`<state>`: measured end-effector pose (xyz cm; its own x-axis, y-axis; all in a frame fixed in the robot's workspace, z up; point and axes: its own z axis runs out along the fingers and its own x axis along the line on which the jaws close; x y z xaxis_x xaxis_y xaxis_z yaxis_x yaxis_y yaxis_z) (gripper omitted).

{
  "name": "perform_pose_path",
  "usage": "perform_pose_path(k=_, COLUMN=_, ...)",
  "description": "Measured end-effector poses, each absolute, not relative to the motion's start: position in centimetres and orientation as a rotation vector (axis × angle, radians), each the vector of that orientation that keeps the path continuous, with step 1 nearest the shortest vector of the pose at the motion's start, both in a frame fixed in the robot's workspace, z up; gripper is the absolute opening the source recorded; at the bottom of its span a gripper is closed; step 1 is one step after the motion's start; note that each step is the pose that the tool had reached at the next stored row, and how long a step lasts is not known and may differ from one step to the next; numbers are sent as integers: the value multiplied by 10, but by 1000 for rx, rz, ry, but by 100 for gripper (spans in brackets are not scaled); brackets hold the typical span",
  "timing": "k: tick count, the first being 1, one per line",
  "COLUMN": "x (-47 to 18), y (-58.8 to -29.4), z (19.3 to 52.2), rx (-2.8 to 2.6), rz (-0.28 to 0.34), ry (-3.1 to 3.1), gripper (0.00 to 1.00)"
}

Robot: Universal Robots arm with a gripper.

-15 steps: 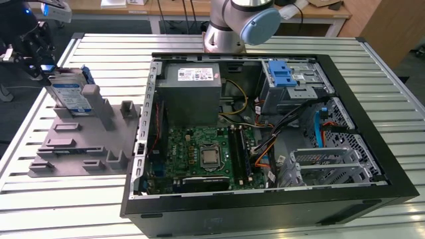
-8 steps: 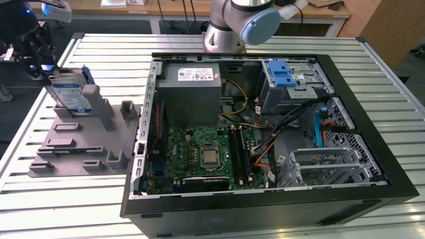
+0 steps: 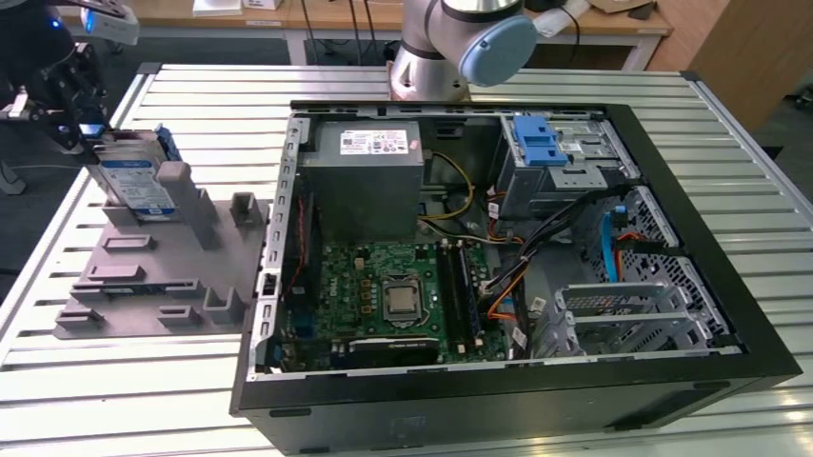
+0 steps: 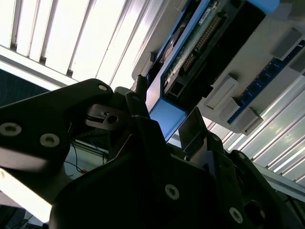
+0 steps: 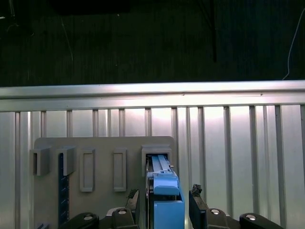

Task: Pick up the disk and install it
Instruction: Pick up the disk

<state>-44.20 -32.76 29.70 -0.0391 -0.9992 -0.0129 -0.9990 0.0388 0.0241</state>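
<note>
Exterior view's evenly lit from overhead, soft shadows inside the computer case (image 3: 508, 405), dimmer in the frame's upper left. Table slats (image 4: 86, 43) blow out white in the second wrist view, leaving the gripper (image 4: 164, 119) backlit black.

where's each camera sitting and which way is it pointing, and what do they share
Exterior view: off the arm, high up, looking down on the table, the open computer case and the grey holder; shows the arm and the gripper.
First wrist view: on the arm, looking down past the gripper at the disk standing in the holder.
Second wrist view: on the arm, behind the gripper, looking along its fingers at the disk.
Shared: all three show the gripper and disk.
</note>
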Motion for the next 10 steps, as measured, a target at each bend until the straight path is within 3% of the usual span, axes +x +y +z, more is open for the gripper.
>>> perform_pose_path(k=3, x=-442, y=-328, z=297, rx=2172, rz=-41, ry=-2259, gripper=51)
perform_pose_path(k=4, x=-442, y=-328, z=297, rx=2172, rz=-41, ry=-2259, gripper=45)
perform_pose_path(k=9, x=-442, y=-328, z=296, rx=2173, rz=-40, ry=-2259, gripper=45)
perform_pose_path(k=10, x=-444, y=-328, z=295, rx=2176, rz=-35, ry=-2262, gripper=52)
